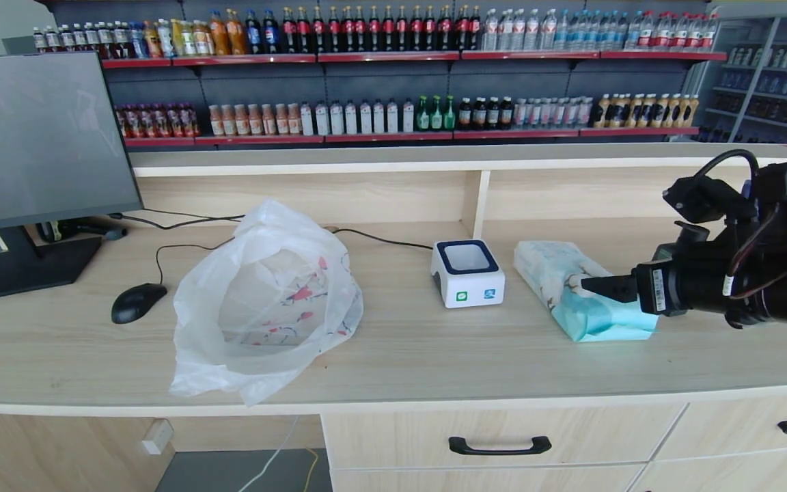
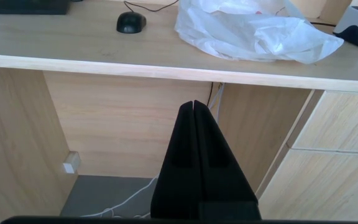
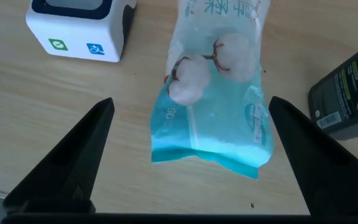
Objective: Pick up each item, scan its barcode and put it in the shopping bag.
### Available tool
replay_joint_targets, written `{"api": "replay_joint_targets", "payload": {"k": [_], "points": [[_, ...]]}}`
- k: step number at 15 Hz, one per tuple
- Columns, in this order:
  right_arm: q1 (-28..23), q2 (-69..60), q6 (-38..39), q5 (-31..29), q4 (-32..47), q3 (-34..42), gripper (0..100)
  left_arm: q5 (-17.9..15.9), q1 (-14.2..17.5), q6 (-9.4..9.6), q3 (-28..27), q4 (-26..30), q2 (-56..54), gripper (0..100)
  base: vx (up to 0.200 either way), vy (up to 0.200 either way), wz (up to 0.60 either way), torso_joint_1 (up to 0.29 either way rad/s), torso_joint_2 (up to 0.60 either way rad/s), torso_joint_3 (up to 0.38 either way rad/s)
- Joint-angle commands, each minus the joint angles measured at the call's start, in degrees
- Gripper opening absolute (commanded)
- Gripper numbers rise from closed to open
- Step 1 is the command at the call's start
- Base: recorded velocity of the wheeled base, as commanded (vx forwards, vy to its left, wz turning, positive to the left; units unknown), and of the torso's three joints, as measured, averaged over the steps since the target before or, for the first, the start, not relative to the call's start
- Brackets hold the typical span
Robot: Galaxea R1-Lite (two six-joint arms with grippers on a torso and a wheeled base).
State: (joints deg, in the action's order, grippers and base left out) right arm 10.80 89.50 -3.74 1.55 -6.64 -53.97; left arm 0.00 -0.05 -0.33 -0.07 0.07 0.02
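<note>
Teal tissue pack (image 3: 213, 93) on counter (image 1: 421, 348) beside the scanner (image 3: 79, 28), beneath the right tool (image 3: 191, 102), fingers (image 3: 73, 168) wide apart.

Shop checkout, drink-stocked shelves (image 1: 393, 75) (bottles in rows), barcode scanner (image 1: 467, 273), counter (image 1: 434, 342)

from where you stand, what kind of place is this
Most likely a shop checkout, perhaps a convenience store: shelves of bottled drinks line the back wall, a barcode scanner sits on the wooden counter beside a plastic shopping bag, and a monitor stands at the left end.
</note>
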Motion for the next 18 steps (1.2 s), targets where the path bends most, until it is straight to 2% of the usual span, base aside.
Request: {"api": "replay_joint_targets", "payload": {"k": [1,9,18], "points": [[-0.1,4.7,1.0,-0.7,0.3,-2.9,100,0.0,0.0,-0.02,0.1,-0.1,0.0,0,0.000,0.000,0.00,0.000,0.00,0.000],[-5.7,10.9,1.0,-0.6,0.7,-6.0,100,0.0,0.0,-0.02,0.0,0.0,0.0,0,0.000,0.000,0.00,0.000,0.00,0.000],[-4.0,12.0,1.4,1.1,0.3,-7.5,100,0.0,0.0,-0.02,0.0,0.0,0.0,0,0.000,0.000,0.00,0.000,0.00,0.000]]}}
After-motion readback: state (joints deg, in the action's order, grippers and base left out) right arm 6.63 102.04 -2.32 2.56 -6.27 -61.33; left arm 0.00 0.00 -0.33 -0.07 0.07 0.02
